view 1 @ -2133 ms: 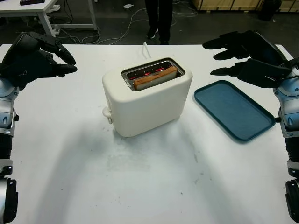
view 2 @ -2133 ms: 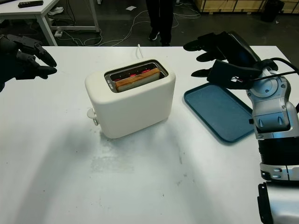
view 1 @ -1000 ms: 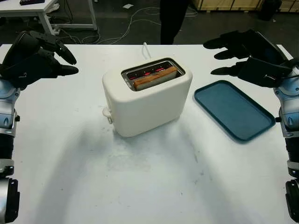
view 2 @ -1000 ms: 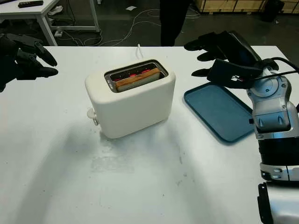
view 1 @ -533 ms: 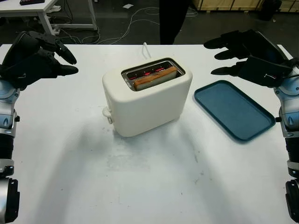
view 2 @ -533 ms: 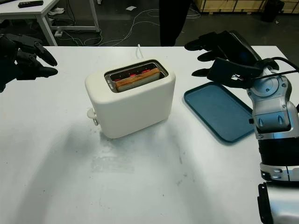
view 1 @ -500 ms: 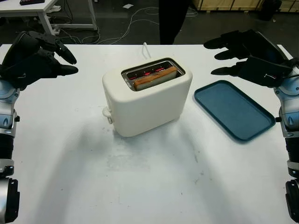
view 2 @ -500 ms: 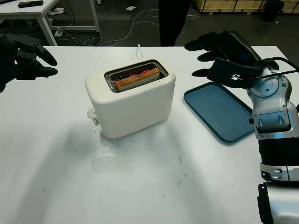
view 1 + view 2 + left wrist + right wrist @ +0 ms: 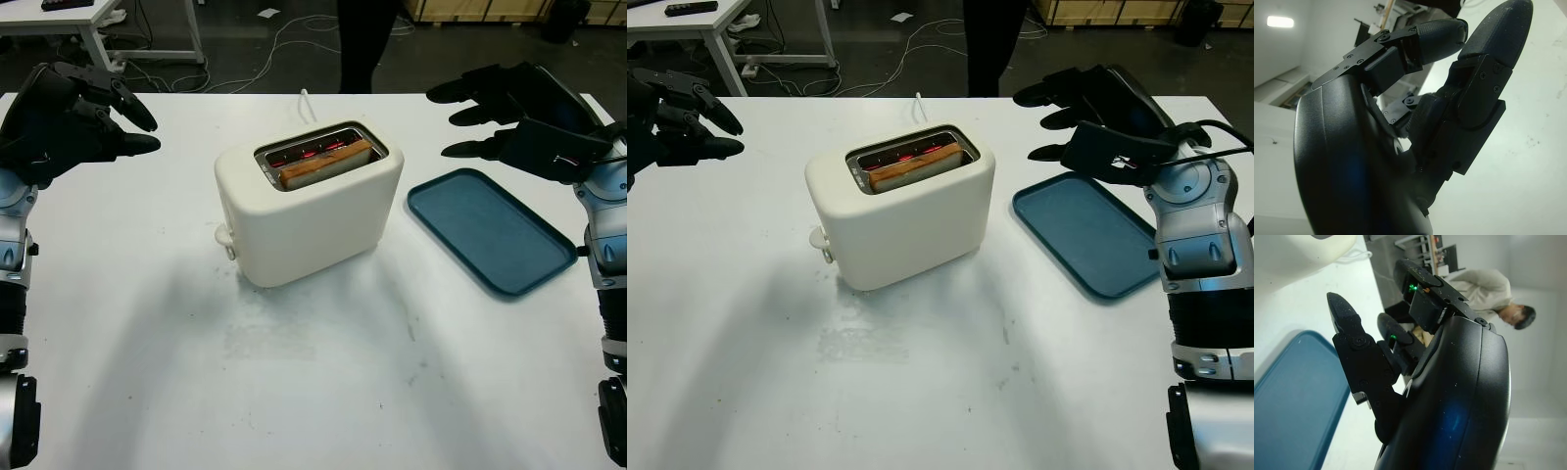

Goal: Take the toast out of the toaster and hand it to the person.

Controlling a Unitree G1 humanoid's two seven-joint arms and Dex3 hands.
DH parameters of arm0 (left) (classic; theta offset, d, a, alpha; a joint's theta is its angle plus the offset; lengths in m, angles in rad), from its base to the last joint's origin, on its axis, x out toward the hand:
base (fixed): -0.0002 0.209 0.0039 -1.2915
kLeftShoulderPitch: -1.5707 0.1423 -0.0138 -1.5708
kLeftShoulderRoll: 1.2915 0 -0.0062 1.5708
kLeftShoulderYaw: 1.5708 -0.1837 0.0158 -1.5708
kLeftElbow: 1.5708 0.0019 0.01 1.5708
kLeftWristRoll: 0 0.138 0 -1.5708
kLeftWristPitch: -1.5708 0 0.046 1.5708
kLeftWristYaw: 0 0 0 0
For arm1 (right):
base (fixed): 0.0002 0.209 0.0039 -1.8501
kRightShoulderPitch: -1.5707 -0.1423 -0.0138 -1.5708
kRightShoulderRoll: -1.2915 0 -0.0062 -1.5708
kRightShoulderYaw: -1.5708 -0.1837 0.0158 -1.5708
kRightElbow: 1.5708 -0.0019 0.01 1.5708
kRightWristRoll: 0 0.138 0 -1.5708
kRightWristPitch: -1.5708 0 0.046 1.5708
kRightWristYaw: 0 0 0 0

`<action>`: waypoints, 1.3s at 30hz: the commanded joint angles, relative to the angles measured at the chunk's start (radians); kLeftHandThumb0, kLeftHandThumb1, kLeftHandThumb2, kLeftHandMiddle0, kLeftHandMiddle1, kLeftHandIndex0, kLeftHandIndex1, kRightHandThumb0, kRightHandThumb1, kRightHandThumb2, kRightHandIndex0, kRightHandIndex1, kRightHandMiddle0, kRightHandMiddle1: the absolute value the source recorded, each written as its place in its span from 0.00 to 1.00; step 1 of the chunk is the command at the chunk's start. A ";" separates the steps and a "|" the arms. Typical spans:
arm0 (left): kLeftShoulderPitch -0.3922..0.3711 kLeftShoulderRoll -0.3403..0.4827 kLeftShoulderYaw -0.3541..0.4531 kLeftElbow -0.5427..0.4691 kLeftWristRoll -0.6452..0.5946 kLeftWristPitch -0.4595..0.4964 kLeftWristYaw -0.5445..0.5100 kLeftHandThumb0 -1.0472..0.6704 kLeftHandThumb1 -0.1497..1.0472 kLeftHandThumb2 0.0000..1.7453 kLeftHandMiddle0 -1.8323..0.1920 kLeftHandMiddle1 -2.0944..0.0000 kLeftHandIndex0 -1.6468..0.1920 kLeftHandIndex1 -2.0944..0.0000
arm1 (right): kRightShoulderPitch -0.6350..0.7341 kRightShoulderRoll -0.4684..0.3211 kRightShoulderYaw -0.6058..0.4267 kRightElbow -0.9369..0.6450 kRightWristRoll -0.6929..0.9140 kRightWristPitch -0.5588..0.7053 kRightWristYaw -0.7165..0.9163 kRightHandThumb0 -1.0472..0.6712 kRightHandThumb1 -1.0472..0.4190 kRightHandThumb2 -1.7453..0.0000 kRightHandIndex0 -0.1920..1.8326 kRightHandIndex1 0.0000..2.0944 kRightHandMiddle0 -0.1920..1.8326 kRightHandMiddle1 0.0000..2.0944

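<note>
Cream plastic two-slot toaster (image 9: 309, 211) sits mid-table on white tabletop (image 9: 294, 392), small lever knob facing robot's left-front. Browned slice of toast (image 9: 326, 163) stands on edge in nearer slot, top edge just proud of the opening; heating elements glow red in both slots. White power cord (image 9: 306, 102) runs off toaster's far side toward table's back edge. Flat dark-teal rectangular plastic tray (image 9: 490, 230) lies to the right of toaster, near but apart, nothing on it. Left hand (image 9: 64, 117) held above table's far-left area, well apart from toaster, black fingers (image 9: 1484, 58) partly curled w/ gap btwn them, pinching nothing. Right hand (image 9: 1097, 113) held above far end of tray, fingers extended and spread toward toaster, holding nothing. Person in dark trousers (image 9: 362, 44) stands beyond table's far edge, behind toaster.
</note>
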State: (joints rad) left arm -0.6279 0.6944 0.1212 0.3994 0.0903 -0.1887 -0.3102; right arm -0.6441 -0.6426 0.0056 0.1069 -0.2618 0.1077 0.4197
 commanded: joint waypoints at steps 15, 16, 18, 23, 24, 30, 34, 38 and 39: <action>0.006 -0.012 0.004 0.002 -0.006 0.000 0.000 0.00 0.74 0.00 0.29 0.64 0.29 0.62 | 0.011 -0.002 0.000 -0.008 0.012 0.002 -0.001 0.46 0.22 1.00 0.54 0.01 0.48 0.00; 0.006 -0.012 0.003 0.006 -0.005 -0.007 0.000 0.00 0.74 0.00 0.29 0.64 0.29 0.62 | 0.011 -0.001 -0.001 -0.007 0.013 0.006 0.000 0.46 0.22 1.00 0.54 0.00 0.48 0.00; 0.004 -0.012 0.003 0.013 -0.003 -0.019 0.001 0.00 0.74 0.00 0.29 0.64 0.29 0.62 | 0.011 0.001 -0.003 -0.006 0.017 0.007 0.000 0.46 0.22 1.00 0.54 0.00 0.47 0.00; 0.002 -0.014 0.004 0.021 -0.008 -0.025 -0.001 0.00 0.75 0.00 0.29 0.64 0.29 0.62 | 0.012 0.002 -0.004 -0.007 0.021 0.007 0.001 0.46 0.22 1.00 0.53 0.00 0.47 0.00; 0.002 -0.015 0.004 0.023 -0.008 -0.029 0.000 0.00 0.75 0.00 0.29 0.64 0.29 0.62 | 0.012 0.002 -0.004 -0.006 0.022 0.005 0.002 0.46 0.22 1.00 0.53 0.00 0.47 0.00; 0.001 -0.020 0.008 0.024 -0.011 -0.027 0.001 0.00 0.74 0.00 0.28 0.64 0.28 0.63 | 0.010 0.005 -0.007 0.001 0.030 0.003 0.003 0.45 0.22 1.00 0.53 0.00 0.47 0.00; 0.001 -0.020 0.008 0.017 -0.011 -0.017 -0.001 0.00 0.74 0.00 0.28 0.65 0.28 0.63 | 0.008 -0.001 -0.001 0.003 0.024 -0.006 0.001 0.44 0.22 1.00 0.53 0.00 0.47 0.00; 0.001 -0.018 0.005 0.021 -0.004 -0.022 0.001 0.00 0.74 0.00 0.28 0.65 0.28 0.63 | 0.006 -0.006 0.005 -0.007 0.012 0.001 0.005 0.44 0.22 1.00 0.54 0.00 0.48 0.00; 0.000 -0.018 0.004 0.023 -0.003 -0.023 0.002 0.00 0.74 0.00 0.28 0.65 0.28 0.63 | 0.005 -0.006 0.005 -0.005 0.012 0.000 0.005 0.44 0.22 1.00 0.54 0.00 0.48 0.00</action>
State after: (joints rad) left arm -0.6279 0.6743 0.1226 0.4194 0.0850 -0.2041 -0.3103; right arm -0.6406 -0.6426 0.0072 0.1075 -0.2509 0.1134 0.4209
